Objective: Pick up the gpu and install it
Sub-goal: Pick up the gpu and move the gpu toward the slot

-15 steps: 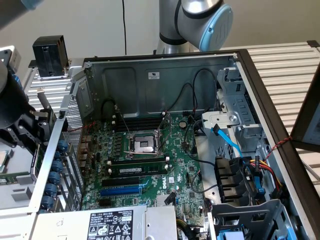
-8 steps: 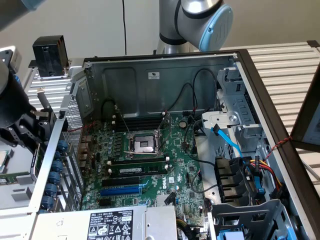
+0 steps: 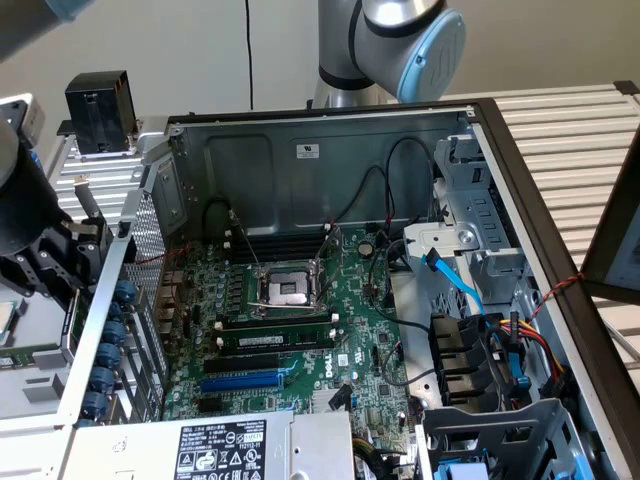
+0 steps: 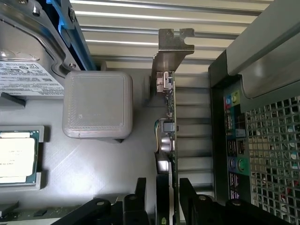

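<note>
The gripper [image 4: 162,183] is closed on the gpu [image 4: 171,117], one finger on each flat side of the card, which stands on edge. The fingers have stopped part shut, so I judge it clamped. The card is outside the case [image 3: 330,150], at the exterior view's left, between the rear port panel [image 4: 234,145] and a grey tray [image 4: 93,173] bearing a cpu [image 4: 16,159] and a grey block [image 4: 97,104]. Farther along, its silver bracket [image 4: 174,44] points away from the gripper. This is the pick-up step; installing has not begun. The grasp calls for a square squeeze on board and shroud, clear of the bracket. Inside the case the motherboard [image 3: 300,320] shows its blue slot [image 3: 240,382] bare, and the arm [image 3: 400,35] rises at the far side.
</note>
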### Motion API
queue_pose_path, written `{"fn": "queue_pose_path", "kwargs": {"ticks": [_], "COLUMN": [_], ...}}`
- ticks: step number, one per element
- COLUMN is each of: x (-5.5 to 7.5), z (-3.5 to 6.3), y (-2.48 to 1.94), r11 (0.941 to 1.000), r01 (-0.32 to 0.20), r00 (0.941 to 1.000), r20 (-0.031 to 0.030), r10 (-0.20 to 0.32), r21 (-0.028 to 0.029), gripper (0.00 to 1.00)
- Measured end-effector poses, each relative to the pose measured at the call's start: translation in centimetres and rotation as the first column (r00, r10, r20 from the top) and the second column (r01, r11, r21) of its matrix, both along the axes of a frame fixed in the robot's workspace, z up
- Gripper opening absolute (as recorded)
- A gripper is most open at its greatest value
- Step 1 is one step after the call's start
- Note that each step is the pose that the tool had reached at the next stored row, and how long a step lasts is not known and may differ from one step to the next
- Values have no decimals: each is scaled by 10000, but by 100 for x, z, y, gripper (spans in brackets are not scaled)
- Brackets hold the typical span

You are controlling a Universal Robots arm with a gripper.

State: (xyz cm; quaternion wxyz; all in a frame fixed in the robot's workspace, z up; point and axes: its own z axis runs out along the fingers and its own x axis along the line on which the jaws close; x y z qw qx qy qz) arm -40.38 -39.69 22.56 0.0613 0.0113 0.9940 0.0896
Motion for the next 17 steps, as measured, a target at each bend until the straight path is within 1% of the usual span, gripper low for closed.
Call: {"fn": "queue_pose_path", "kwargs": {"ticks": [3, 7, 10, 12, 17], "x": [0, 1, 2, 5, 28], "z": [0, -1, -3, -6, -11], "y": [29, 30, 31, 31, 35], "r11": [10000, 10000, 10000, 10000, 10000], "r01": [-1, -6, -6, -6, -9], "r00": [10000, 10000, 10000, 10000, 10000], "r20": [-6, -14, -50, -65, -64], "r10": [1, 6, 5, 5, 9], "r21": [-11, -53, -83, -91, -99], "gripper": [41, 41, 41, 41, 41]}}
